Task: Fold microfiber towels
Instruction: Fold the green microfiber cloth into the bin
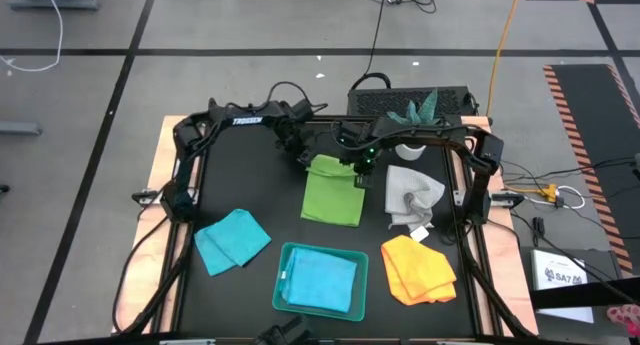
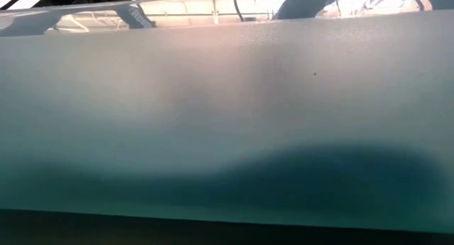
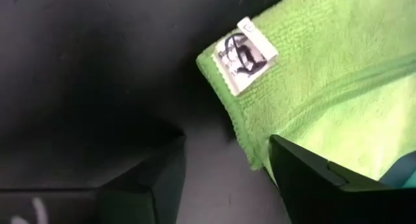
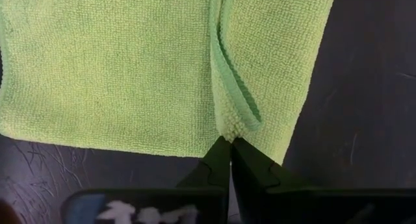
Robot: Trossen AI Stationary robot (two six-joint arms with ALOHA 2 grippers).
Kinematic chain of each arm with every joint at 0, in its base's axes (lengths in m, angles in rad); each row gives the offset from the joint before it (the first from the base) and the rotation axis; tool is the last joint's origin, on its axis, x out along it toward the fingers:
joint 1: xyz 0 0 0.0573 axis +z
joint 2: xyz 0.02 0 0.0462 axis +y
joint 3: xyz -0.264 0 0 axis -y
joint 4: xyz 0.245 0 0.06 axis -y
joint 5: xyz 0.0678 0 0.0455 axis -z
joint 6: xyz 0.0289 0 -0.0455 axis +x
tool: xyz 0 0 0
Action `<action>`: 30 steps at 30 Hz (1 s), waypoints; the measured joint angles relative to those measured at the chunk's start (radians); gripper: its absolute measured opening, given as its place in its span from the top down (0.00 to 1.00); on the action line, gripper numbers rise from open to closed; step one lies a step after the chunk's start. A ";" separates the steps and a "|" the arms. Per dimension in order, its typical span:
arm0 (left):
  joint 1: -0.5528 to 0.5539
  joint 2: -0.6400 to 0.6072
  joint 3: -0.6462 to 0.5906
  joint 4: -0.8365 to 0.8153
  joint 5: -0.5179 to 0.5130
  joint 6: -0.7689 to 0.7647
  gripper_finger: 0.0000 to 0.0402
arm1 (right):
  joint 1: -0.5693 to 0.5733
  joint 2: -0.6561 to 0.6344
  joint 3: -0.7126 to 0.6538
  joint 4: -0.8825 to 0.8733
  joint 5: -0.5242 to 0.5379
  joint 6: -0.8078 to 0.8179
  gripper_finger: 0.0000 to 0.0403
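both grippers met at the lime green towel (image 1: 333,191): left gripper (image 3: 224,169) half open, right gripper (image 4: 229,154) pinching its folded edge.

Layout seen from above: one towel (image 1: 333,190) lay at the table's (image 1: 258,180) centre rear, with both grippers (left (image 1: 318,157), right (image 1: 361,171)) at its rear edge. To its right lay a second towel (image 1: 412,195), and before that a third (image 1: 418,269). A fourth (image 1: 232,239) lay front left; the fifth (image 1: 322,279) lay in the tray (image 1: 284,277), front centre.
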 joint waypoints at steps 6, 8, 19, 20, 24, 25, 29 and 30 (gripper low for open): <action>-0.001 0.001 -0.006 0.074 0.095 -0.032 0.42 | 0.000 0.000 0.000 0.000 0.000 -0.004 1.00; -0.002 0.000 -0.006 0.077 0.120 -0.041 0.43 | 0.000 0.000 0.000 0.000 0.000 -0.004 1.00; -0.006 0.000 -0.006 0.086 0.171 -0.044 0.48 | 0.000 0.000 0.000 -0.001 0.000 -0.005 1.00; -0.006 0.000 -0.006 0.085 0.171 -0.045 0.49 | 0.000 0.000 0.000 -0.001 0.000 -0.006 1.00; -0.006 0.000 -0.006 0.090 0.169 -0.046 0.56 | 0.000 0.000 0.000 -0.002 0.000 -0.008 1.00; -0.006 0.000 -0.006 0.090 0.169 -0.046 0.59 | 0.000 0.001 0.000 -0.002 0.000 -0.008 1.00; -0.006 0.000 -0.006 0.089 0.150 -0.045 0.71 | -0.001 0.001 0.000 -0.002 0.000 -0.008 1.00; -0.007 0.000 -0.006 0.088 0.140 -0.045 0.74 | -0.001 0.001 0.000 -0.003 0.000 -0.008 1.00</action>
